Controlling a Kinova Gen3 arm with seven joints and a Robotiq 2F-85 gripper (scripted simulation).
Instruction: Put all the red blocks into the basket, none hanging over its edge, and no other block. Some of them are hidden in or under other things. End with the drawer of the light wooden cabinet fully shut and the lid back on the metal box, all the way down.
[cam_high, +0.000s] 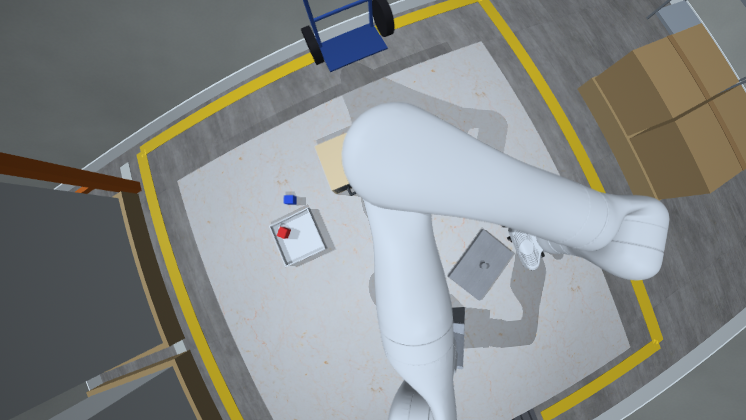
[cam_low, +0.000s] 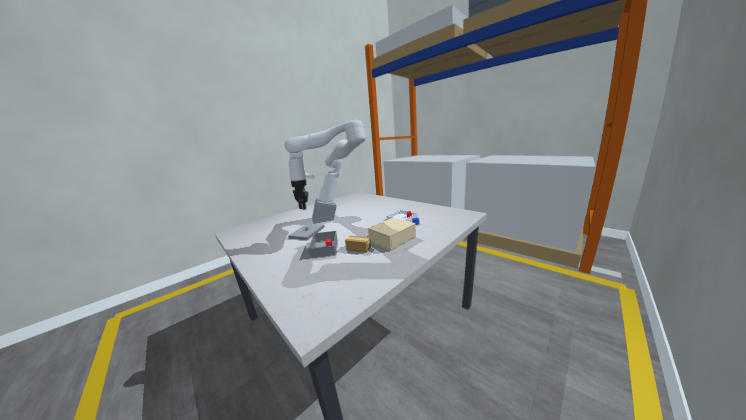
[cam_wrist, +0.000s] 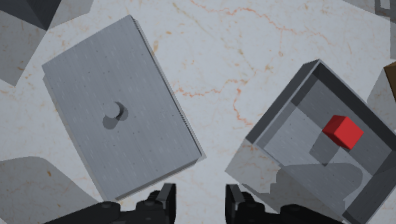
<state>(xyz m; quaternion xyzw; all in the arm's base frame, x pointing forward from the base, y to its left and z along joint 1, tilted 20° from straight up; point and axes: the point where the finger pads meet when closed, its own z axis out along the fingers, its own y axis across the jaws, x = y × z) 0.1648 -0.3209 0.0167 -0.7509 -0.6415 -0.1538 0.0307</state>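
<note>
The black two-fingered end effector (cam_wrist: 200, 202) hangs partly spread, holding nothing, above the flat grey metal lid (cam_wrist: 117, 107); the open grey metal box (cam_wrist: 325, 145) containing a small red cube (cam_wrist: 343, 131) sits beside it on the worktop (cam_wrist: 225, 60).

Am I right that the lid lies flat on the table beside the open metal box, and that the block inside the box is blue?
Not quite: the block inside the open metal box is red, not blue, as the wrist view shows. The rest holds: the lid lies flat on the table beside the box.

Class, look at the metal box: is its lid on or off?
Off. The lid lies flat on the table beside the metal box, which stands open with a red block inside.
</note>
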